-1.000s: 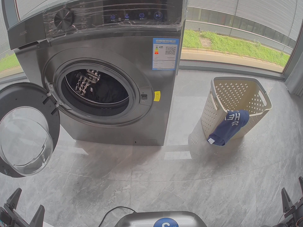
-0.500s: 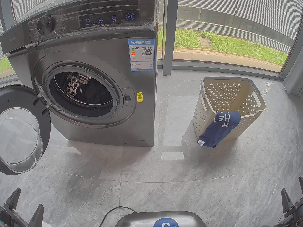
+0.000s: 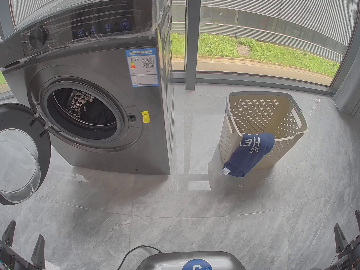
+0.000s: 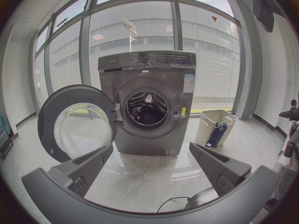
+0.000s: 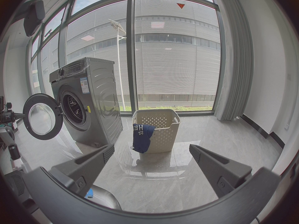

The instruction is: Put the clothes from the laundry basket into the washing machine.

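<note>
A soft navy shirt (image 3: 247, 154) drapes over the near rim of the cream, perforated plastic basket (image 3: 229, 141) and hangs down its outer wall. The boxy grey metal washing machine (image 3: 150, 147) stands well apart, its round glass door (image 3: 18, 158) swung open. Left jaws and right jaws stand wide apart, empty, above the glossy stone floor (image 3: 225, 222)
</note>
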{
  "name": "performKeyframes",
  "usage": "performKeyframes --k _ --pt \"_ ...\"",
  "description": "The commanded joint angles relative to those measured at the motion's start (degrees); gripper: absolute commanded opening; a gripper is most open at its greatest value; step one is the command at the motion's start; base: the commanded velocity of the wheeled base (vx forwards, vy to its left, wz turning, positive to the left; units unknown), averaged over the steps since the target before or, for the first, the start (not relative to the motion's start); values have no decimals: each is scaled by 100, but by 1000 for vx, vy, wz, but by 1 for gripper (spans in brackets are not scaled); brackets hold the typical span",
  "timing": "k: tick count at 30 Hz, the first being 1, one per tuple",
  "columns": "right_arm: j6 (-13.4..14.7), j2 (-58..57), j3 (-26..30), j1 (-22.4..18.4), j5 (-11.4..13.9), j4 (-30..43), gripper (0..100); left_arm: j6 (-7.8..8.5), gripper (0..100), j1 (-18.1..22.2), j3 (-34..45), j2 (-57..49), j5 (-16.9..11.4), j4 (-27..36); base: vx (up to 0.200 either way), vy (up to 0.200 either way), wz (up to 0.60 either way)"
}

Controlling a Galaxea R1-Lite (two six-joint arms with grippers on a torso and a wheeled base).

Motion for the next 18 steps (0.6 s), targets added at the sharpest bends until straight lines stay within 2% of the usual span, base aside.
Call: performKeyframes --k 1,5,7,10,15,18 --pt "-1 -50 101 -1 1 -4 100 -124 100 -7 57 -49 -209 -30 0 -200 0" --pt "-1 -50 101 -1 1 4 100 -379 100 -7 48 -58 -289 5 0 0 0" --pt "-1 -50 101 -1 1 4 100 -405 100 -7 40 -49 -315 14 0 0 0" --pt "-1 -50 101 -1 1 4 100 -361 100 2 48 -49 -306 23 0 0 0" --pt "-1 -50 101 -1 1 -4 100 -221 100 2 48 -58 -297 23 0 -200 0" --pt "-1 -50 101 -1 1 -4 100 -133 100 2 40 -49 -139 40 0 -200 0"
